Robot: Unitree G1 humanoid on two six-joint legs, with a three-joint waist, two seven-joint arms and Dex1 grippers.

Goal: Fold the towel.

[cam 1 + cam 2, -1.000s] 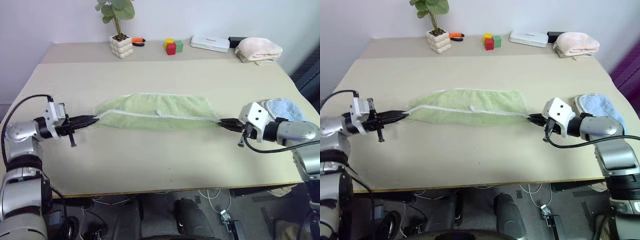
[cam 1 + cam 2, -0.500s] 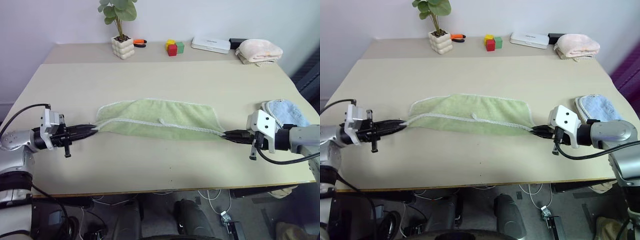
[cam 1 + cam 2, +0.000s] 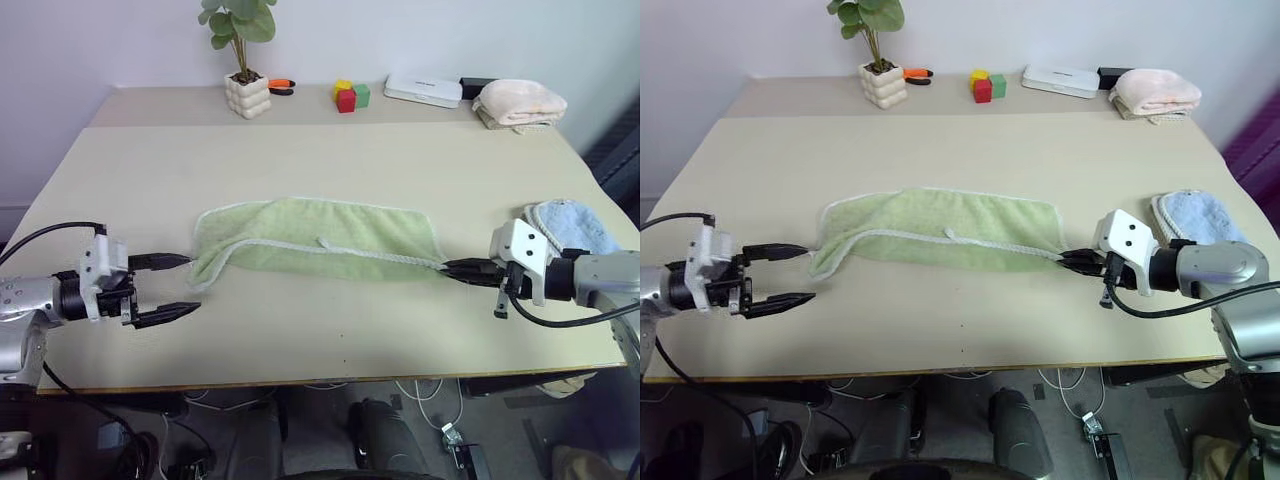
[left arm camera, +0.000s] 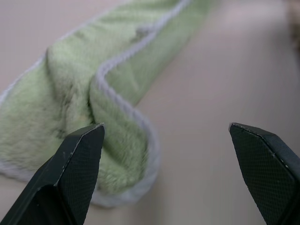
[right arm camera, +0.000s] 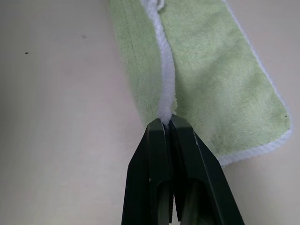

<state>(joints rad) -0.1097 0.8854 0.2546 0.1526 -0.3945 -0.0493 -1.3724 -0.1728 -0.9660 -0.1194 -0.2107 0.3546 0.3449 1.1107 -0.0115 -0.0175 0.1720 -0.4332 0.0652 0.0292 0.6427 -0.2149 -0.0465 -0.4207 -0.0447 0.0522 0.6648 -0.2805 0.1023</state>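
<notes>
On table: towel (image 3: 320,236) folded lengthwise | left gripper (image 3: 172,288) spread, beside towel end | right gripper (image 3: 452,268) pinching hem

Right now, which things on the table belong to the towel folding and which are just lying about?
In the job:
- green towel
- left gripper
- right gripper

Lying about:
- blue towel
- pink towel
- potted plant
- coloured blocks
- white box

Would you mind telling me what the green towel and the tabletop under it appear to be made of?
The towel: soft terry or plush cloth, judging by its fuzzy nap and a whitish stitched hem. The table: a smooth, matte beige board, probably laminate or painted wood; the look leaves that open.
</notes>
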